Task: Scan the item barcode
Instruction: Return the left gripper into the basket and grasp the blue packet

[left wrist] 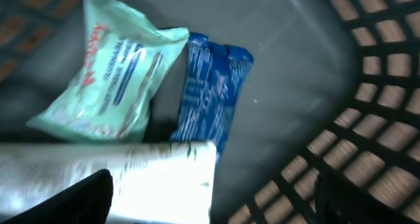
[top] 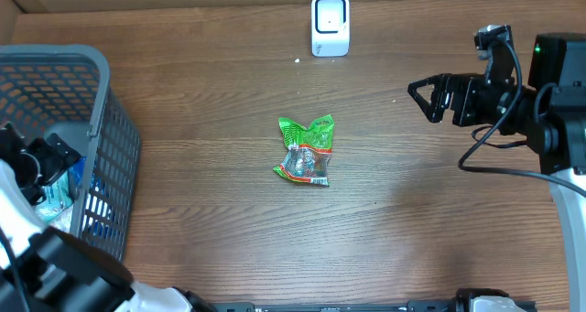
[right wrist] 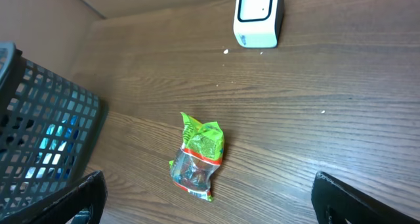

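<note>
My left gripper [left wrist: 210,207] is down inside the grey basket [top: 92,60], its jaws wide apart and open. A white shiny pack [left wrist: 151,178] lies between them, against the left finger [left wrist: 85,198]; the right finger is well clear of it. Behind it lie a pale green wipes packet [left wrist: 111,79] and a blue packet [left wrist: 210,86]. A green and clear snack packet [top: 307,152] lies flat mid-table. The white scanner [top: 330,24] stands at the far edge. My right gripper [top: 419,100] hovers open at the right, holding nothing.
The basket's mesh wall [left wrist: 374,119] rises close to the right of my left gripper. From the right wrist, the basket [right wrist: 39,119] fills the left side, the snack packet [right wrist: 197,155] lies ahead and the scanner [right wrist: 258,14] stands beyond it.
</note>
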`<state>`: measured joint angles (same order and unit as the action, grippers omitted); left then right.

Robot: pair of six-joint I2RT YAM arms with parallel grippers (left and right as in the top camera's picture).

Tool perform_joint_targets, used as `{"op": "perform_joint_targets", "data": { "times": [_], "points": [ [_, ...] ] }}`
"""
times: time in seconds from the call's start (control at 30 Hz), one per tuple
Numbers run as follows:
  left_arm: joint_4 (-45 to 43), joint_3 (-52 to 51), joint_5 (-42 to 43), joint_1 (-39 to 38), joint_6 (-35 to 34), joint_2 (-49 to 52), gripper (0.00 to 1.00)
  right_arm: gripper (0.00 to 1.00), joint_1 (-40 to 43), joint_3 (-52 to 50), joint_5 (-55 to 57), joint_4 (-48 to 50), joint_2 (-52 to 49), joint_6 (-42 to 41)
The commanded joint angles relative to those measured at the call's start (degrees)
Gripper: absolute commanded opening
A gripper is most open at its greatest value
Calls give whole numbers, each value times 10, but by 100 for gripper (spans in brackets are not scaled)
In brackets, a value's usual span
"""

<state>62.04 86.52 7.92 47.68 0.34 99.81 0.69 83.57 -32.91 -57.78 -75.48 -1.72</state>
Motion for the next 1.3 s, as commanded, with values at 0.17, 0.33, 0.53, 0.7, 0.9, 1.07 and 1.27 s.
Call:
{"op": "perform_joint_targets", "data": {
  "times": [0.17, 0.33, 0.53, 0.7, 0.9, 1.07, 1.27],
  "points": [
    [-45, -8, 23, -12, 34, 111, 75, 100, 1, 15, -8, 7, -13, 0],
    [-45, -8, 7, -36, 50, 168, 75, 100, 1, 15, -8, 8, -13, 0],
    [-47, -8, -39, -65, 47, 211, 57, 100, 1, 15, -8, 4, -13, 0],
    [-43, -2, -40, -68, 36, 211, 30, 100, 1, 15, -8, 4, -13, 0],
    [48, 86, -39, -64, 24, 210, 25, 100, 1, 15, -8, 9, -13, 0],
    [166, 243, -39, -64, 24, 210, 4, 100, 1, 15, -9, 11, -13, 0],
    [298, 467, -35, -65, 22, 210, 4, 100, 1, 15, -9, 6, -13, 0]
  ]
}}
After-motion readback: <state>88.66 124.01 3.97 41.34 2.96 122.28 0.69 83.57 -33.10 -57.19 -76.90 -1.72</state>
